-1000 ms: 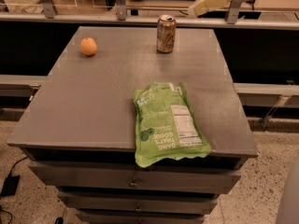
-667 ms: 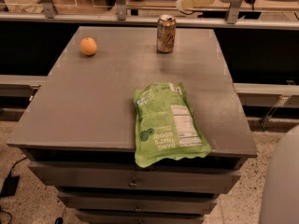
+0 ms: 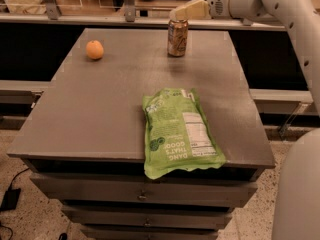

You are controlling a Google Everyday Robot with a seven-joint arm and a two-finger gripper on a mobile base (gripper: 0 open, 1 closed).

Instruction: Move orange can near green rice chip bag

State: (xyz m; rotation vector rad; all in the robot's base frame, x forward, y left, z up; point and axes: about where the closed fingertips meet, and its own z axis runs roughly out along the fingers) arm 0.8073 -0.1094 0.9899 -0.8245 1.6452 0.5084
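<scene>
The orange can (image 3: pixel 177 38) stands upright near the far edge of the grey table (image 3: pixel 100 114), right of middle. The green rice chip bag (image 3: pixel 179 132) lies flat at the near right, its lower end hanging over the front edge. My gripper (image 3: pixel 179 12) reaches in from the upper right on the white arm (image 3: pixel 280 4) and sits just above the top of the can. The can and the bag are far apart.
A round orange fruit (image 3: pixel 94 49) sits at the far left of the table. Drawers (image 3: pixel 145 196) run below the front edge. A rail and shelving (image 3: pixel 125 14) run behind the table. A white robot part (image 3: pixel 300 194) fills the lower right corner.
The arm has swung left from the upper right, bringing the gripper to just above the can. The can, bag and fruit have not moved.
</scene>
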